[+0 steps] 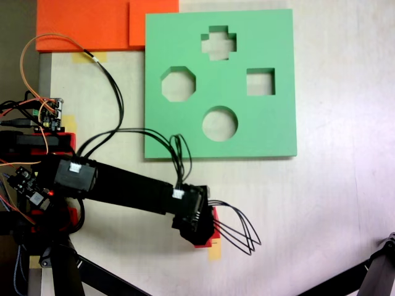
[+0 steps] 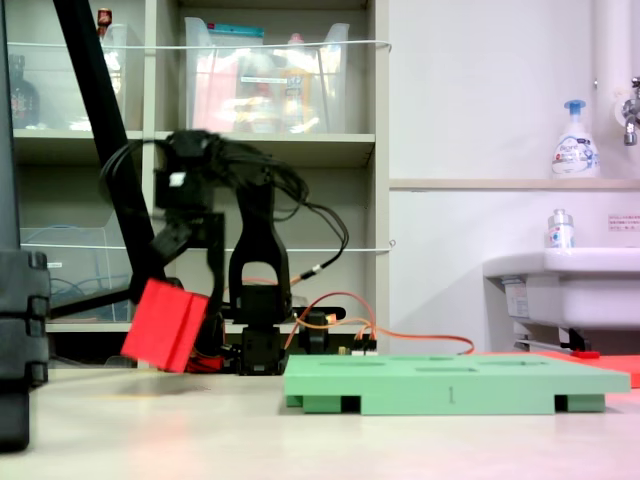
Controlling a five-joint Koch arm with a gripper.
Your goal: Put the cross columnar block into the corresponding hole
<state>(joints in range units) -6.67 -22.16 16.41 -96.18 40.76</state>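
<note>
The red block [image 2: 165, 323] is seen clamped in the end effector [image 2: 178, 300], tilted and lifted clear of the surface [image 2: 200, 430]. In the top-down fixed view the cross hole [image 1: 218, 42] in the green board [image 1: 271, 123] lies well up and slightly right of the end effector [image 1: 200, 225], past the round cutout [image 1: 220, 123].

In a fixed view the board [image 1: 220, 86] lay flat on the worktop [image 1: 333, 197], its cross hole [image 1: 218, 42] nearest the top edge. The gripper [image 1: 200, 231] sat below the board's lower left corner, apart from it. The block [image 2: 165, 324] hung tilted above the worktop, apparently between the jaws.
</note>
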